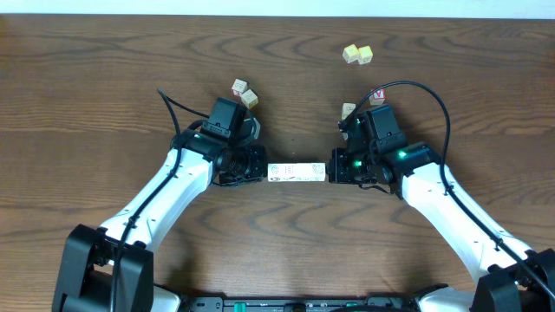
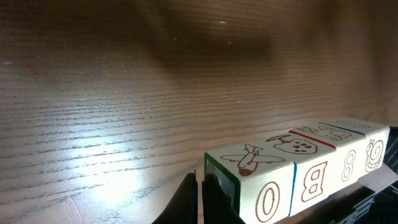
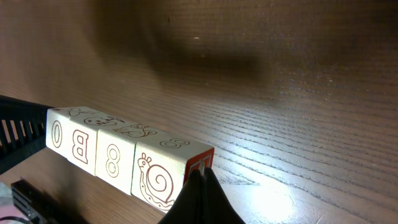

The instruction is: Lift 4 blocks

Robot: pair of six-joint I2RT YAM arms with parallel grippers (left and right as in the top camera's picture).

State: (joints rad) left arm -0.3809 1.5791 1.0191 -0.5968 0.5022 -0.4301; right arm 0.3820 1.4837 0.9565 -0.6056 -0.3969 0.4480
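The row of four pale cream wooden alphabet cubes [image 1: 297, 172] is held above mid-table, pinched end to end between the closed left gripper [image 2: 200, 198] and the closed right gripper [image 3: 200, 183], each pressing one end. I think both must push inward equally and rise together, level, or the middle cubes can fall out

Dark wooden table [image 1: 95, 74], yellow-topped cubes [image 1: 357, 55], other loose cubes [image 1: 245, 93]

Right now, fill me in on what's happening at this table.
Both arms are working together on a row of four blocks, lined up end to end. The left gripper and the right gripper, both shut, press against opposite ends of the row, clamping it between them. The row is off the table. Other loose cubes sit farther back, untouched.
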